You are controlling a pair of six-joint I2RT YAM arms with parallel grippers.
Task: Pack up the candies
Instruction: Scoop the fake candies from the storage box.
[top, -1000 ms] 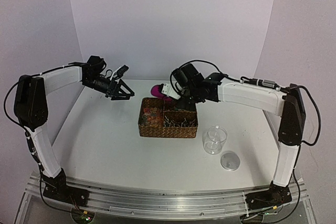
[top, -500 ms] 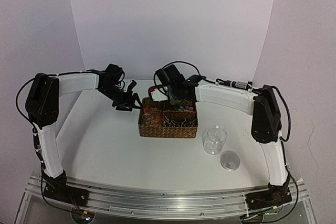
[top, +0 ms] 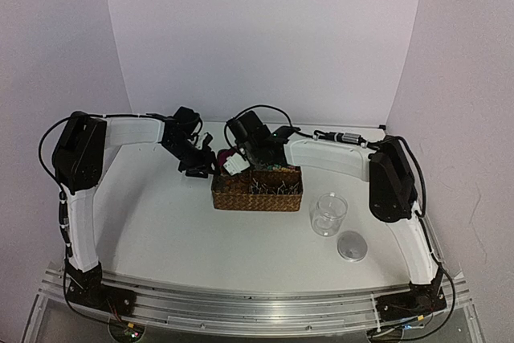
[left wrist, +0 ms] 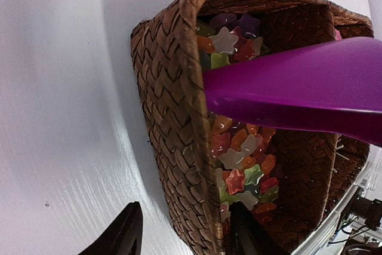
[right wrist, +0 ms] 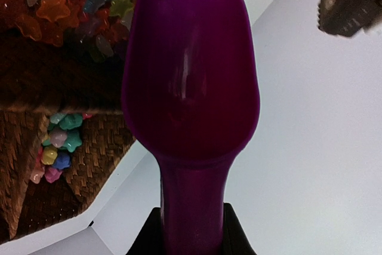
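Note:
The candies are small star-shaped sweets in red, orange, green and white, heaped in the left compartment of a woven basket. They also show in the right wrist view. My right gripper is shut on the handle of the magenta scoop. The scoop's bowl hangs over the basket's left far corner and crosses the left wrist view. My left gripper is open. It straddles the basket's left wall, one finger outside and one inside.
A clear plastic cup stands to the right of the basket, with its round lid lying nearer the front. A second compartment holds a few pastel candies. White walls close in the table at the back and sides.
Both arms have closed in on the basket's left far corner. The right gripper swung the scoop leftward over the candy compartment. The left gripper moved right to the basket wall.

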